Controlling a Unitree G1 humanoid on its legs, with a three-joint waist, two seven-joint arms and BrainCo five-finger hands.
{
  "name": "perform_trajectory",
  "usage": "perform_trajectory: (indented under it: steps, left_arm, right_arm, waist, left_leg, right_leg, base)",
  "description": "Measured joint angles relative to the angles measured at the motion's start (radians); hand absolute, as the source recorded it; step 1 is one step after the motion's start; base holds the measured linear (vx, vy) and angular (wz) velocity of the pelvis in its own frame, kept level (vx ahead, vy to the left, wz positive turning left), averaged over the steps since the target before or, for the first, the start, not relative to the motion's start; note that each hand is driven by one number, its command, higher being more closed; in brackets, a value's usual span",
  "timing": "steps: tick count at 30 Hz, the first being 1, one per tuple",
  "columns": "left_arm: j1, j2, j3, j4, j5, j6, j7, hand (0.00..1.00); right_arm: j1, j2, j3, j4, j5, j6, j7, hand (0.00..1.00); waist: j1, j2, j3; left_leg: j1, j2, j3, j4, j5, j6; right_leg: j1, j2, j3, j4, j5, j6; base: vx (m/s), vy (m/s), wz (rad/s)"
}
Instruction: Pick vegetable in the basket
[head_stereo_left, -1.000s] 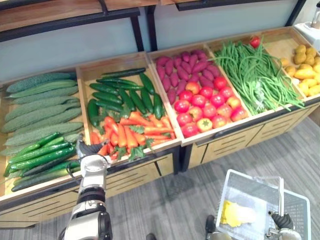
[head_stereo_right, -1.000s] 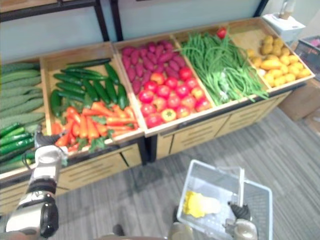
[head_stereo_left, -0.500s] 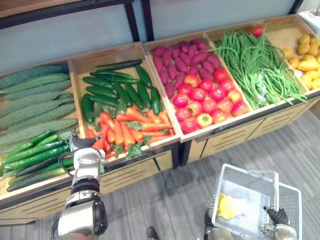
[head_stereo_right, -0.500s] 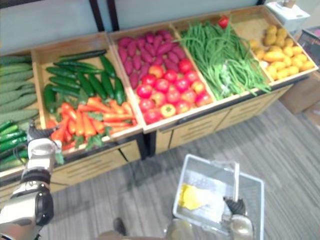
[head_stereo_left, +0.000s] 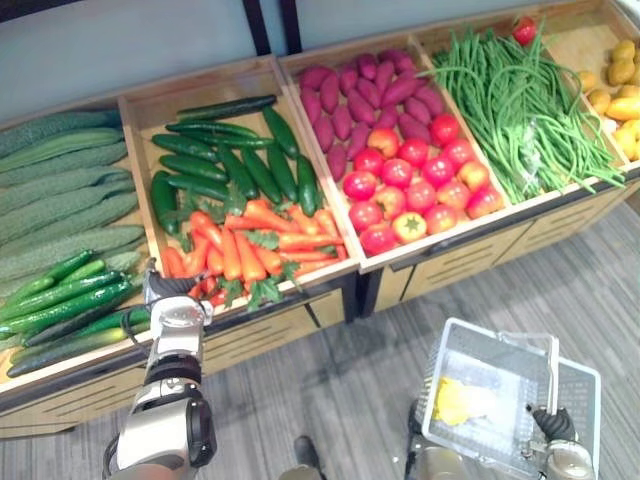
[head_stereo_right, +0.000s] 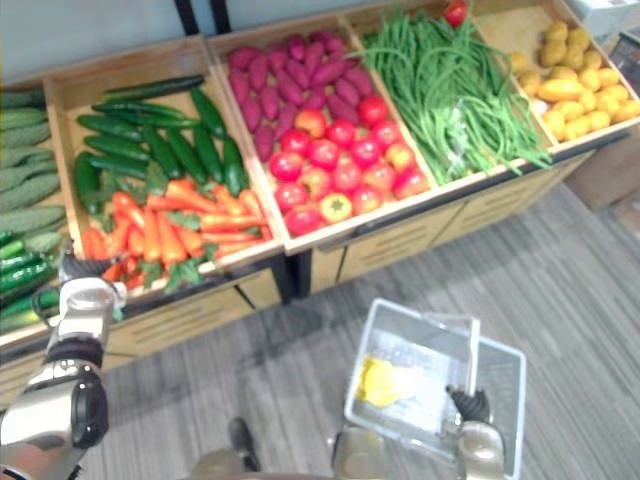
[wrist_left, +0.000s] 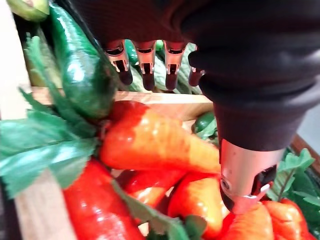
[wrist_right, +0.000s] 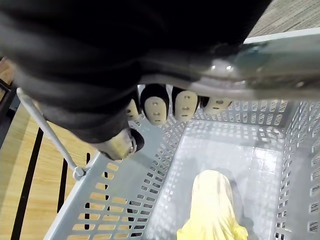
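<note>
Produce stand (head_stereo_left: 455, 278) of wooden bins spans the far side. Left to right: pale cucumbers (head_stereo_left: 60, 200); dark cucumbers (head_stereo_left: 215, 170) with carrots (head_stereo_left: 250, 250) on the near side of the same bin; purple sweet potatoes (head_stereo_left: 365, 95) behind tomatoes (head_stereo_left: 415, 185); green beans (head_stereo_left: 510, 110); yellow potatoes (head_stereo_left: 620, 85). Grey mesh basket (head_stereo_left: 480, 360) hangs near right over the floor, well apart from the stand, with one yellow item (head_stereo_left: 450, 402) lying inside. Right hand (head_stereo_left: 552, 425) is at the basket's near edge, fingers (wrist_right: 186, 106) curled round the handle (wrist_right: 280, 67). Left hand (head_stereo_left: 172, 290) is at the near left corner of the carrot bin. Its fingers (wrist_left: 147, 75) are straight and spread away from the thumb (wrist_left: 245, 185), gripping nothing; a carrot (wrist_left: 155, 145) lies just under them. Cannot tell whether the thumb tip touches a carrot.
</note>
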Motion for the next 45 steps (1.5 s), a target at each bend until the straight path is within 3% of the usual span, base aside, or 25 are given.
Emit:
perform_trajectory:
  steps: [13, 14, 29, 42, 45]
  left_arm:
    - [0.030, 0.001, 0.011, 0.007, 0.040, -0.021, 0.004, 0.00]
    - [0.037, 0.002, 0.011, 0.007, 0.040, -0.025, 0.005, 1.00]
    - [0.042, 0.085, 0.038, 0.047, 0.046, -0.011, 0.013, 1.00]
    - [0.053, 0.088, 0.013, 0.042, 0.046, -0.007, 0.011, 1.00]
    - [0.069, 0.086, 0.005, -0.022, 0.042, 0.006, 0.010, 1.00]
  right_arm:
    - [-0.016, 0.000, 0.002, -0.001, -0.002, -0.001, -0.001, 1.00]
    - [-0.016, -0.001, 0.003, -0.001, -0.002, -0.002, -0.001, 1.00]
    - [-0.015, -0.019, 0.030, -0.002, -0.002, -0.022, -0.001, 1.00]
    - [-0.004, -0.019, 0.030, -0.002, -0.003, -0.022, -0.001, 1.00]
    - [0.006, -0.016, 0.030, -0.005, -0.003, -0.022, -0.001, 1.00]
  waist:
    - [0.000, -0.002, 0.011]
    - [-0.001, -0.002, 0.011]
    - [-0.001, -0.010, 0.016]
    - [0.000, -0.011, 0.015]
    - [0.001, -0.012, 0.014]
  left_leg:
    - [0.000, 0.001, 0.008, 0.000, -0.004, -0.005]
    - [0.001, 0.001, 0.010, 0.000, -0.005, -0.007]
    - [0.001, -0.001, 0.030, 0.000, -0.015, -0.010]
    - [0.006, 0.000, 0.027, 0.028, -0.034, -0.009]
    - [0.006, 0.002, 0.012, 0.033, -0.034, -0.009]
  right_leg:
    - [-0.006, 0.002, 0.009, 0.000, 0.000, 0.001]
    - [-0.007, 0.003, 0.012, 0.000, 0.000, 0.001]
    - [-0.021, 0.004, 0.032, 0.001, 0.000, 0.001]
    - [-0.004, -0.002, 0.032, 0.001, 0.000, 0.001]
    - [0.007, -0.003, 0.020, 0.001, 0.000, 0.001]
  base:
    - [0.00, -0.002, 0.00]
    - [0.01, -0.023, -0.06]
    - [0.00, -0.012, -0.03]
    - [0.00, -0.003, 0.01]
    - [-0.01, -0.024, 0.11]
